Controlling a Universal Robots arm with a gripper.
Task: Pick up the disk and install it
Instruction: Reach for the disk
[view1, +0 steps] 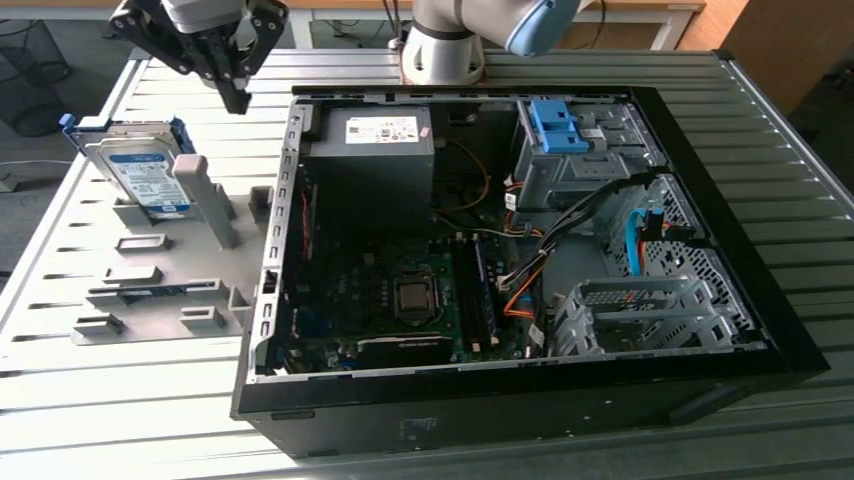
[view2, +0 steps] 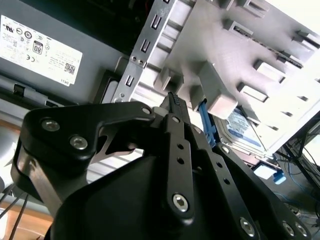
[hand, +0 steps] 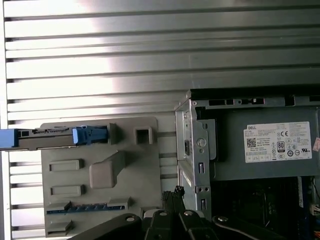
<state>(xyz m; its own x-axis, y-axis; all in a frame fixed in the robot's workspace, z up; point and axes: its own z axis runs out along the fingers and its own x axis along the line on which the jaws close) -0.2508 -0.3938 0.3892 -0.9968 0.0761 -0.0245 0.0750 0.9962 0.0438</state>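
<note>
1. Hovering over the slatted worktop (view1: 120, 420), the claw (view1: 239, 100) has its fingers pinched together with nothing between them.
2. The disk (view1: 140, 172) stands tilted on edge in a grey holder plate (view1: 187, 270), at about 8 o'clock from the claw in the exterior view and apart from it.
3. The open computer case (view1: 467, 420) lies at 3 o'clock from the disk, just beside the holder plate.
4. In the first wrist view the disk (hand: 50, 136) appears edge-on, blue frame showing.
</note>
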